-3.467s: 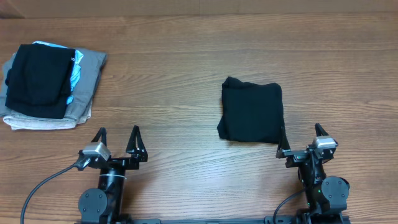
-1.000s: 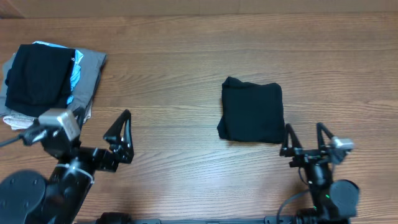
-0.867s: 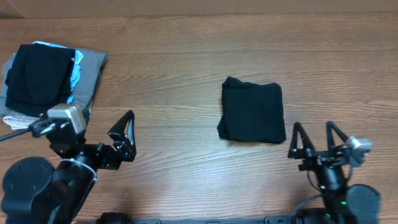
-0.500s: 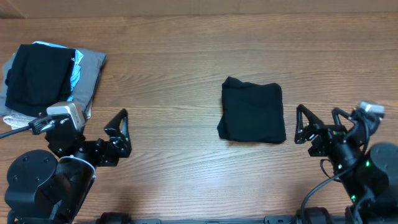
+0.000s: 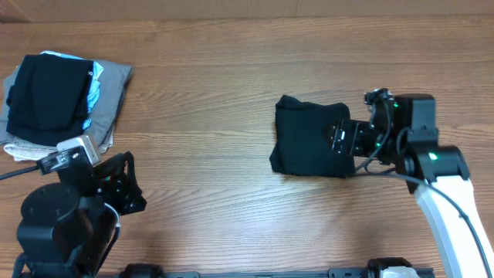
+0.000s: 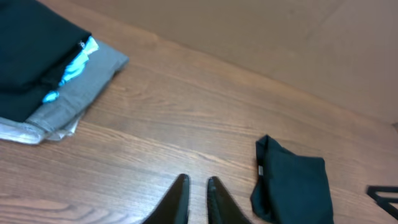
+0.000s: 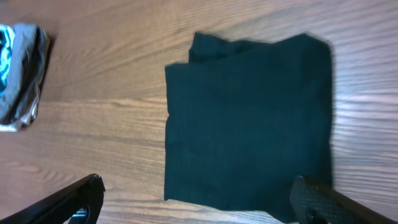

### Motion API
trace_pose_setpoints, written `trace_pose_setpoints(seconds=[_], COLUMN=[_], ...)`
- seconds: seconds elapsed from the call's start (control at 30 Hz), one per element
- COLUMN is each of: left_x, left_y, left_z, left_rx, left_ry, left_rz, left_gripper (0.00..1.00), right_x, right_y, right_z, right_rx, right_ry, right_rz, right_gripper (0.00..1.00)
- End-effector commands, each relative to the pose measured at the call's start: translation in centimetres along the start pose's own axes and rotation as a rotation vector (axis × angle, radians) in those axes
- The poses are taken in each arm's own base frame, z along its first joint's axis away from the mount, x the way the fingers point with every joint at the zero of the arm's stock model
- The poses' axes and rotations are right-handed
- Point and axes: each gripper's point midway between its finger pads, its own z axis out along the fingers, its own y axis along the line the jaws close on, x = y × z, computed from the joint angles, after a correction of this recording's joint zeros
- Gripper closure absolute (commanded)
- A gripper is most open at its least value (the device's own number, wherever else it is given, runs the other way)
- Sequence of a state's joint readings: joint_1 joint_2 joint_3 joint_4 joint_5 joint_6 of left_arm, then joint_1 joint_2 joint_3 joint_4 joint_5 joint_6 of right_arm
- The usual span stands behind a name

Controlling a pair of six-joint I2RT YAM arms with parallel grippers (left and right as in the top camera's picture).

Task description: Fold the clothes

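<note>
The clothes, a black T-shirt (image 5: pixel 309 139) folded into a rough square, lie right of the table's centre. My right gripper (image 5: pixel 341 137) hangs over the shirt's right edge, open wide. In the right wrist view the shirt (image 7: pixel 249 118) fills the middle and the right gripper (image 7: pixel 199 199) has one finger on each side of the shirt's near edge, with nothing held. My left gripper (image 5: pixel 123 181) is near the front left, far from the shirt. Its fingers (image 6: pixel 180 193) stand almost together over bare wood with nothing between them. The shirt (image 6: pixel 292 186) shows at the lower right of that view.
A stack of folded garments (image 5: pixel 58 100) sits at the far left: a black one on top, light blue and grey-beige beneath. The stack (image 6: pixel 43 68) also shows in the left wrist view, and its edge (image 7: pixel 18 74) in the right wrist view. The table (image 5: pixel 201 116) is brown wood.
The right arm has swung up from the front edge and leftwards over the shirt, still open. The left gripper has closed and drawn back towards the front left.
</note>
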State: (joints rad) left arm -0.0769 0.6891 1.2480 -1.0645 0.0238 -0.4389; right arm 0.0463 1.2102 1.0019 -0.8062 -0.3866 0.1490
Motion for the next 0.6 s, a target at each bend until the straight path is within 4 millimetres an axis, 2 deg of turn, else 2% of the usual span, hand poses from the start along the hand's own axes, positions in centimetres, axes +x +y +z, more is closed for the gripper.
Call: trace_pose_setpoints(seconds=[0.0,0.1,0.3,0.43,0.57], left_x=[0.7,2.3,5.4,8.0,11.8], left_y=[-2.3,-5.0,-9.0,-11.2,-14.3], left_z=[1.1,3.1,8.7,13.0,16.7], left_rx=[0.115,0.250,0.465,0.508,0.514], left_ry=[0.091,0.243,0.554,0.685,0.772], left_rz=[-0.004,-0.021,-0.084,-0.075,-0.039], left_gripper=[0.92,0.96,0.95,0.96,0.96], right_x=[-0.9,-1.9,-2.8,-2.6,-2.3], right_y=[0.6,-0.4,-3.0,-6.2,-8.2], right_z=[0.2,-0.6,-2.9,-4.2,-5.1], right_rx=[-0.053,-0.033,0.039,0.166,0.204], right_ry=[-0.007,-0.035,-0.050,-0.057,-0.063], right_rz=[-0.013,0.031,0.131,0.199,0.263], right_gripper=[0.00,0.00,0.00,0.00,0.00])
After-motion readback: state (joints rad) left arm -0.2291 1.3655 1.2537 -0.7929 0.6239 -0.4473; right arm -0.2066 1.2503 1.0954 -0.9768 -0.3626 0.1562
